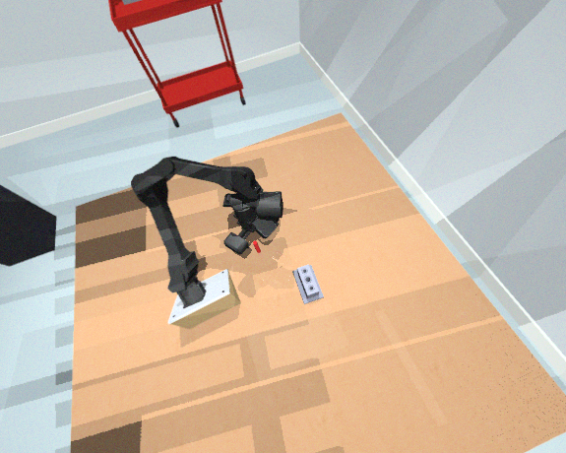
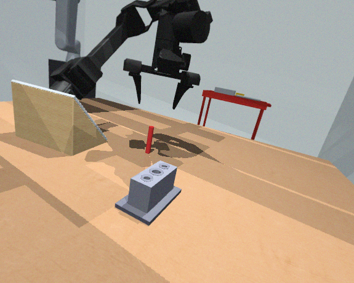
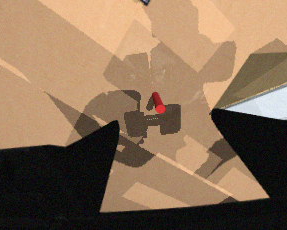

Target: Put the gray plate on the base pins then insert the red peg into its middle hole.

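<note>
The gray plate point(image 1: 307, 282) point(image 2: 152, 184) sits level on its flat base point(image 2: 168, 199), with three holes in a row on its top. The red peg point(image 1: 258, 247) point(image 2: 149, 139) point(image 3: 158, 103) stands upright on the wooden table, a short way behind the plate. My gripper point(image 1: 249, 236) point(image 2: 156, 105) point(image 3: 164, 119) is open wide and empty. It hangs above the peg with its fingers pointing down and their tips well clear of the peg's top. In the wrist view the peg lies between the two fingers, a little past their tips.
The arm's tan wedge mount point(image 1: 218, 295) point(image 2: 47, 120) point(image 3: 260, 80) stands left of the peg. A red cart point(image 1: 198, 86) point(image 2: 234, 98) stands on the floor beyond the table. A dark box point(image 1: 11, 226) is at the far left.
</note>
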### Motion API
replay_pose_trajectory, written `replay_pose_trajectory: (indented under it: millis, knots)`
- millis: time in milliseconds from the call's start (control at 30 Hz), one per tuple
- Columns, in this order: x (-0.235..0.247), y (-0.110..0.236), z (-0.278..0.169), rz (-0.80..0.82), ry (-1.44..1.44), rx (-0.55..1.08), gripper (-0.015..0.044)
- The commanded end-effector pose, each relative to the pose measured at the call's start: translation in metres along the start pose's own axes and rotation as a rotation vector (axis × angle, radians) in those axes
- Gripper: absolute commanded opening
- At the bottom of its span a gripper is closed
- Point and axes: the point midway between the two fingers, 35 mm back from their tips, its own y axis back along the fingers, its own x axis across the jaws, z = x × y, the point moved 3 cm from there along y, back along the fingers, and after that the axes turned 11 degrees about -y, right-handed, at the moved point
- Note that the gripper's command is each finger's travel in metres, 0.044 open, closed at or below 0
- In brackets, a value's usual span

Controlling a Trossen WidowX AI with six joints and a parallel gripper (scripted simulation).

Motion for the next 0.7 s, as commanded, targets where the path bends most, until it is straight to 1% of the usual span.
replay_pose_trajectory:
  millis: [0,200,300,400,500,667]
  knots:
    - [-0.006,0.0,-0.014,0.013,-0.142,-0.003,0.044]
    - [-0.006,-0.002,-0.014,0.013,-0.142,-0.004,0.044]
    - [-0.006,-0.028,-0.016,0.014,-0.141,-0.003,0.044]
    - [-0.006,-0.031,-0.016,0.014,-0.141,-0.002,0.044]
    - [-0.006,-0.044,-0.016,0.014,-0.141,-0.002,0.044]
    - [-0.006,-0.049,-0.015,0.014,-0.141,-0.003,0.044]
